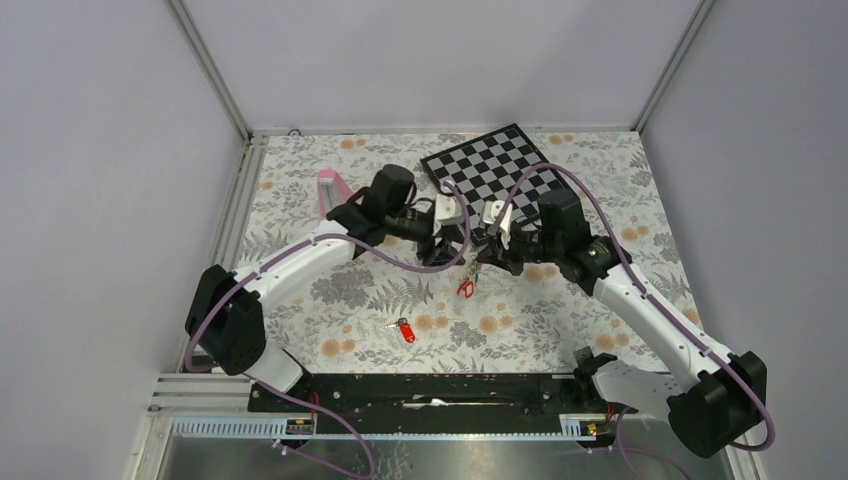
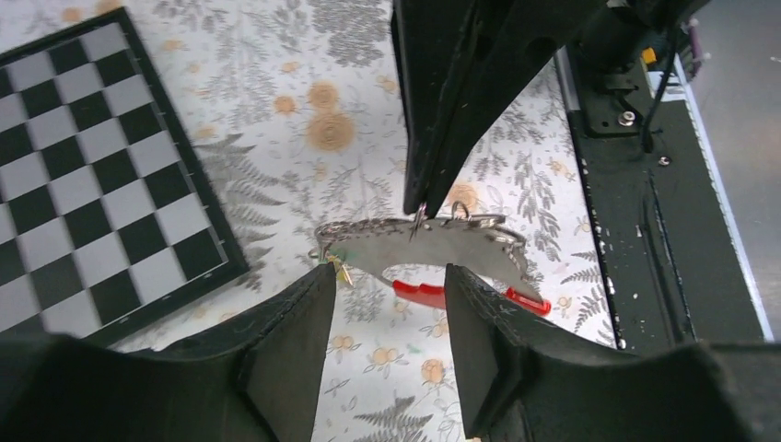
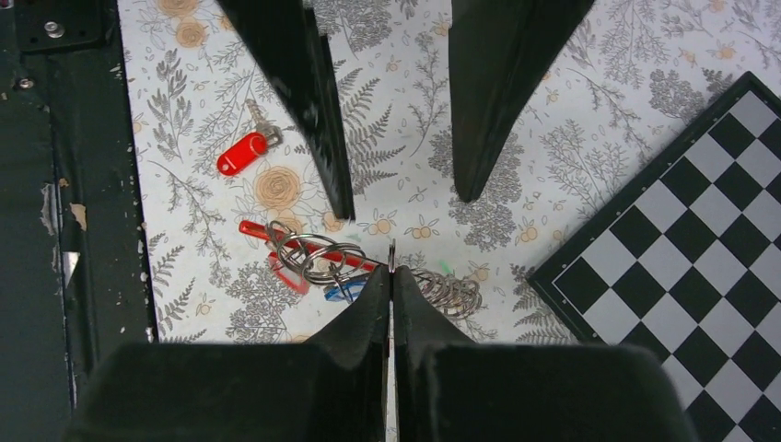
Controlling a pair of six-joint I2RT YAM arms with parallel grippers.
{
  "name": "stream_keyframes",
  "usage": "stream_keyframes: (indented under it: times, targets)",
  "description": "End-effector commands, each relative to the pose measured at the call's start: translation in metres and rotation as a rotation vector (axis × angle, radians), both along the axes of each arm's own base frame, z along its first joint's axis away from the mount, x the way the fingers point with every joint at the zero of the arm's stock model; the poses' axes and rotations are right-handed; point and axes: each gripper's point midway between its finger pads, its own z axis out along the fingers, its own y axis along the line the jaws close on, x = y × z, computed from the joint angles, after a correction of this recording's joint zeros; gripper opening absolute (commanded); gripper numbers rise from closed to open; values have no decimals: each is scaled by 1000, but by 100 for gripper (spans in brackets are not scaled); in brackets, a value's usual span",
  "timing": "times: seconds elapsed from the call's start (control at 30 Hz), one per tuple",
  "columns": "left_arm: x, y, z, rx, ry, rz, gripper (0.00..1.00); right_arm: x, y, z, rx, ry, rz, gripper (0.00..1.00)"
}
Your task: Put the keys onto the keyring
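The keyring (image 2: pixel 433 247) hangs edge-up above the table, its grey side on top and its red side (image 2: pixel 419 294) below. My right gripper (image 3: pixel 392 269) is shut on its thin metal edge. Several keys hang from it on wire rings (image 3: pixel 311 254), among them a blue tag (image 3: pixel 345 293) and a red tag (image 3: pixel 289 277). My left gripper (image 2: pixel 387 276) is open, its fingertips (image 2: pixel 308 304) just short of the keyring's grey side, with nothing between them. One loose key with a red tag (image 1: pixel 404 330) lies flat on the floral cloth nearer the arm bases.
A black-and-white checkerboard (image 1: pixel 495 170) lies at the back of the table, just behind both grippers. A pink block (image 1: pixel 330 190) stands at the back left. The black base rail (image 1: pixel 440 390) runs along the near edge.
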Motion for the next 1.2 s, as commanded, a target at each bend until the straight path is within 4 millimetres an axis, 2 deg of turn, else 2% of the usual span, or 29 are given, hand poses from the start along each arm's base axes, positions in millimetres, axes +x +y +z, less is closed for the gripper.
stream_keyframes:
  times: [0.0,0.17,0.33,0.53,0.77,0.93,1.17]
  targets:
    - [-9,-24,3,-60,-51,-58,51,-10,9,16,82,-60,67,0]
    - [-14,-35,-4,-69,-16,-59,42,-14,10,9,96,-47,86,0]
    - [-24,-38,-11,-78,1,-74,37,-14,10,9,116,-28,88,0]
    - [-20,-39,-16,-80,-13,-50,29,-12,6,12,135,-17,73,0]
    - [-27,-31,-20,-75,-99,-102,43,-12,1,24,196,26,73,0]
    - [-26,-24,-18,-58,-158,-98,46,-17,3,30,270,116,104,0]
    - [-16,-13,-5,-18,-258,-54,51,-16,4,34,360,263,101,0]
